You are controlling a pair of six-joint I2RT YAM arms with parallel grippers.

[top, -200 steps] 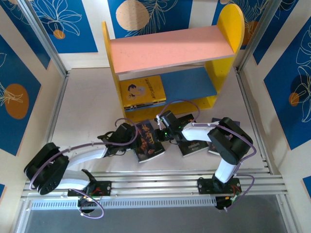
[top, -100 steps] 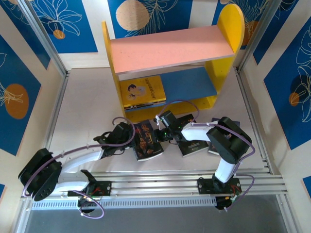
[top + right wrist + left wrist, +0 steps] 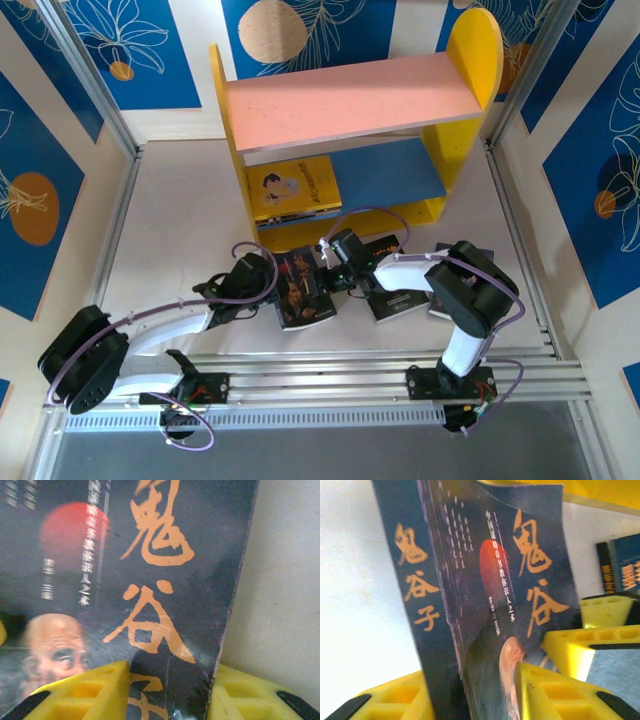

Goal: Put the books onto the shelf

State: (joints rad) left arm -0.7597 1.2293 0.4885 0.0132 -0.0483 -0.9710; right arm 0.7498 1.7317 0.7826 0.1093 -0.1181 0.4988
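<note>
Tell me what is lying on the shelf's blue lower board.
One yellow book with a cartoon figure sits at the left end of the blue lower board; the rest that shows is bare. The pink upper board covers its back part, hiding whatever is there.

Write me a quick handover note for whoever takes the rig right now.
Left gripper: closing on the portrait book, at its spine.
Right gripper: open over that book, facing its cover.
Done: yellow book lies on the blue board of the shelf.
Remaining: the portrait book and the other books on the table by the right arm.
</note>
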